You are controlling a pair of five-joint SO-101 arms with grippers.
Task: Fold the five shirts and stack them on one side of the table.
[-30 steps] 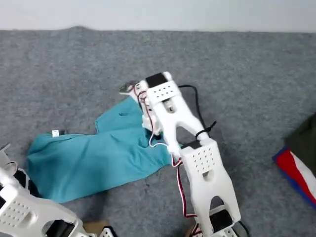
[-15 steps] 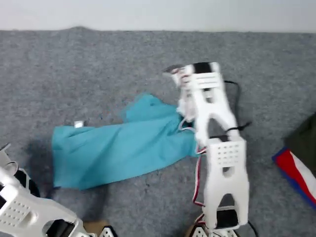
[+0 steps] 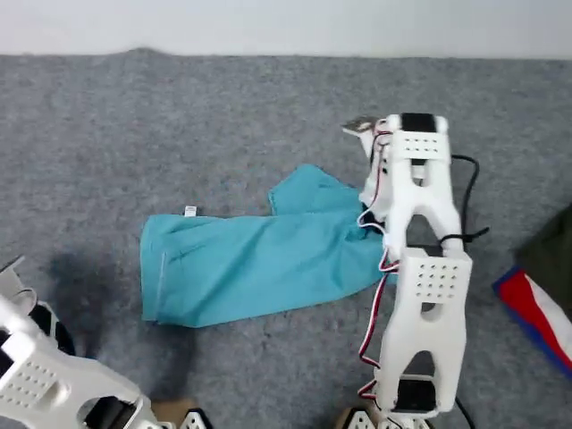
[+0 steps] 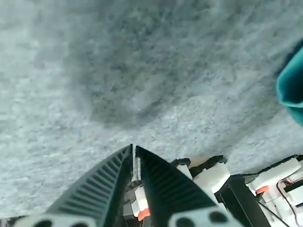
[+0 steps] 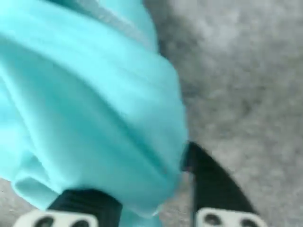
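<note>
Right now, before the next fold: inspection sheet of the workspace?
Surface: grey mat covering the table.
Job's things: teal shirt lies rumpled mid-mat, one end under the right arm; dark cloth and red-white-blue cloth at the high view's right edge.
Clutter: nothing seen.
Grippers: right gripper partly open and opening, teal shirt between its jaws; left gripper shut, empty, over the mat.
Cables: red and white wires run along the right arm; black cable loops beside it.
Surroundings: white wall behind the mat.
</note>
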